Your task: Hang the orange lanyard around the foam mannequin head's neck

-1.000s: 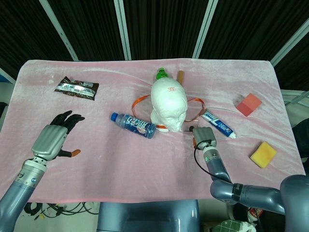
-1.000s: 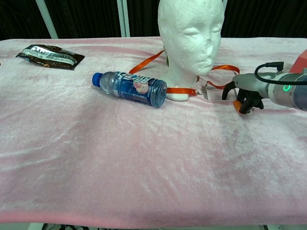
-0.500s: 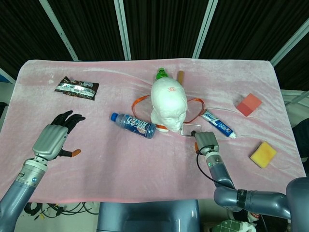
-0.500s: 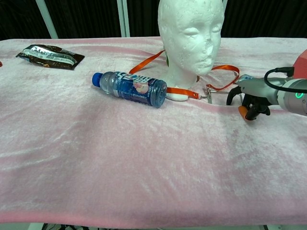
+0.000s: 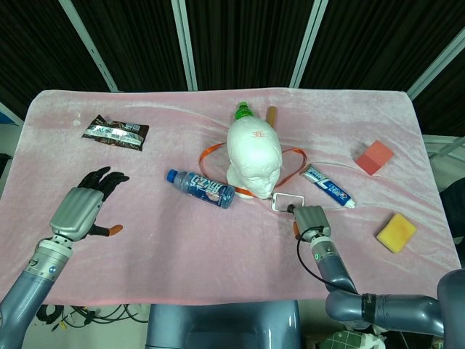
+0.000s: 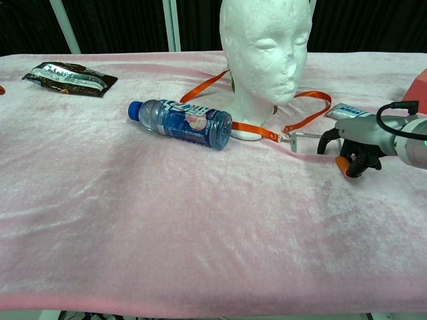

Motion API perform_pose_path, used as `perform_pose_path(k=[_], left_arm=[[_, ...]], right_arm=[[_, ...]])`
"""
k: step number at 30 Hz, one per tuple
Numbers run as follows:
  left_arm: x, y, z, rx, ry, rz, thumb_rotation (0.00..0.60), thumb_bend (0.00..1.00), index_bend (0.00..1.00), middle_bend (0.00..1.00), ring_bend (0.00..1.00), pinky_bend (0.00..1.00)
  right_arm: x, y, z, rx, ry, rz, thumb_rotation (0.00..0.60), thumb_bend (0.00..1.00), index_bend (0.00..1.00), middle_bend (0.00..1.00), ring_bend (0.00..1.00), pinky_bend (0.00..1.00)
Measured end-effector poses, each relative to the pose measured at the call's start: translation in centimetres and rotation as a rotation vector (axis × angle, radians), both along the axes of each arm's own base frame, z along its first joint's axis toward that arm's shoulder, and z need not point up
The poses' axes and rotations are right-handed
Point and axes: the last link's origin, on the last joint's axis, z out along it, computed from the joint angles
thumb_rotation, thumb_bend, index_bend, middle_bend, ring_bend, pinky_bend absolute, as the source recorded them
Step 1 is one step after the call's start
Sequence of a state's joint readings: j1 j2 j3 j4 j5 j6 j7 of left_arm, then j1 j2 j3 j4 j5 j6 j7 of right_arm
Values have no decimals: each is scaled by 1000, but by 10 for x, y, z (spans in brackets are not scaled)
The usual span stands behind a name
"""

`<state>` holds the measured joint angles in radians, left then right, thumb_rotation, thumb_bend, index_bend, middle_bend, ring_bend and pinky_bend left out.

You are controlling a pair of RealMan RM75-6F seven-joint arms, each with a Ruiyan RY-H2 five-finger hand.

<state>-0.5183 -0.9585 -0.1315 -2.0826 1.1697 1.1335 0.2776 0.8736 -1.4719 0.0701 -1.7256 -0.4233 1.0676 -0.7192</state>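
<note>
The left hand was well above the table (image 5: 218, 247), the right low over the pink cloth near the head's base. Left hand (image 5: 80, 207) was off to the side, fingers spread, holding nothing; parked out of the way, I'd judge. Right hand (image 6: 353, 143) had its fingers curled in beside the clear badge holder (image 5: 288, 201) at the strap's end; whether it pinched the holder or held nothing, I could not tell from either view. Placement suggested it was working the badge end.

Orange lanyard (image 6: 303, 113) was a flat ribbon, lying on the cloth, not hung. It looped from the clip in front of the neck, out to both sides and round behind the foam mannequin head (image 5: 254, 153), at base level. So it encircled the base on the table rather than resting on the neck, as far as I could judge.

Blue water bottle (image 6: 183, 123) lay on its side touching the head's base, likely crowding any lift on that side. Farther back: a green-capped bottle (image 5: 243, 110), mostly hidden behind the head.
</note>
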Motion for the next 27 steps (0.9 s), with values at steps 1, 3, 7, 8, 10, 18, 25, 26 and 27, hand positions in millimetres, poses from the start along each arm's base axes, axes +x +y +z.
perform_pose_path(k=[1, 3, 7, 8, 10, 18, 25, 26, 27], left_arm=[[0, 0, 0, 0, 0, -1, 600, 131, 155, 142, 0, 102], [0, 0, 0, -1, 0, -1, 600, 131, 155, 142, 0, 102], [-1, 0, 0, -1, 1, 0, 600, 131, 155, 142, 0, 102], [-1, 0, 0, -1, 1, 1, 600, 131, 155, 142, 0, 102], [-2, 0, 0, 0, 1, 3, 600, 131, 155, 142, 0, 102], [-4, 1, 0, -1, 2, 6, 600, 131, 155, 142, 0, 102], [-5, 1, 2, 0, 2, 9, 600, 131, 155, 142, 0, 102], [-5, 1, 2, -1, 2, 9, 600, 131, 155, 142, 0, 102], [-5, 1, 2, -1, 2, 9, 600, 131, 155, 142, 0, 102]], right_arm=[[1, 1, 0, -2, -2, 4, 600, 666, 301, 749, 788, 623], [3, 3, 1, -3, -4, 9, 600, 666, 303, 750, 789, 623], [4, 7, 2, 3, -3, 10, 600, 666, 303, 751, 790, 624], [4, 8, 1, 4, -2, 9, 600, 666, 303, 751, 790, 624], [5, 10, 1, 10, -1, 8, 600, 666, 303, 752, 790, 624], [16, 24, -1, 35, -10, 26, 600, 668, 305, 754, 793, 624], [24, 36, -5, 58, -13, 45, 600, 669, 309, 756, 795, 627], [25, 38, -5, 60, -12, 47, 600, 669, 310, 757, 796, 628], [26, 39, -5, 60, -12, 50, 600, 669, 311, 757, 797, 629]])
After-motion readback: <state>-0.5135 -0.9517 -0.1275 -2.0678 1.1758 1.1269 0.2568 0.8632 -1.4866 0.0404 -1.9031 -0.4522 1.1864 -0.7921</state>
